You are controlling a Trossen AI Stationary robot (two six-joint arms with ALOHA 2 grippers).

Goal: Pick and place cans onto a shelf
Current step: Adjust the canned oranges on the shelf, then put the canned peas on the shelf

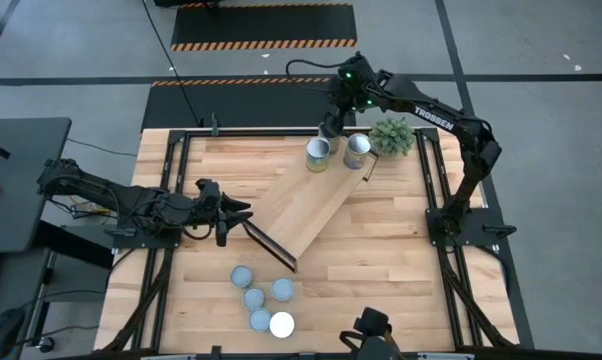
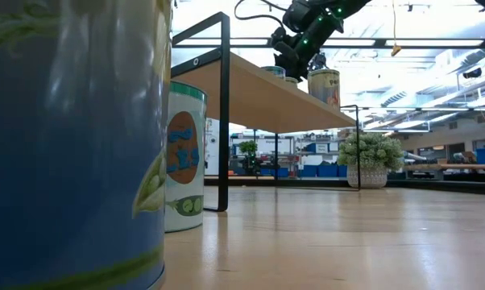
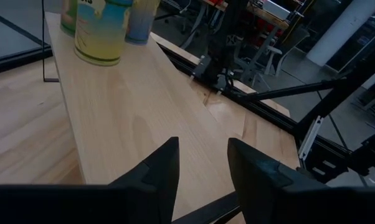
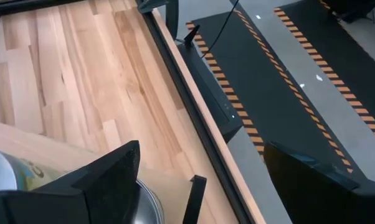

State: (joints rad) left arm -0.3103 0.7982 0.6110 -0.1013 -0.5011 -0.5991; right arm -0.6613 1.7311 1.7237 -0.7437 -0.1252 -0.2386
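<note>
The cans (image 1: pixel 260 305) look rigid and light to moderate in weight, their metal sides likely slick, so I would grip across the cylinder wall at mid-height. Five stand near the bench's (image 1: pixel 401 260) front edge; three more (image 1: pixel 319 154) sit on the shelf (image 1: pixel 311 210) towards the back edge. The right end effector (image 1: pixel 328 128) hovers there, fingers wide apart and empty; the left end effector (image 1: pixel 243 211) waits at the shelf's near end, fingers slightly apart. The slatted wood is smooth; a workshop lies beyond.

"TROSSEN" in white letters on the right arm (image 1: pixel 436 116)
</note>
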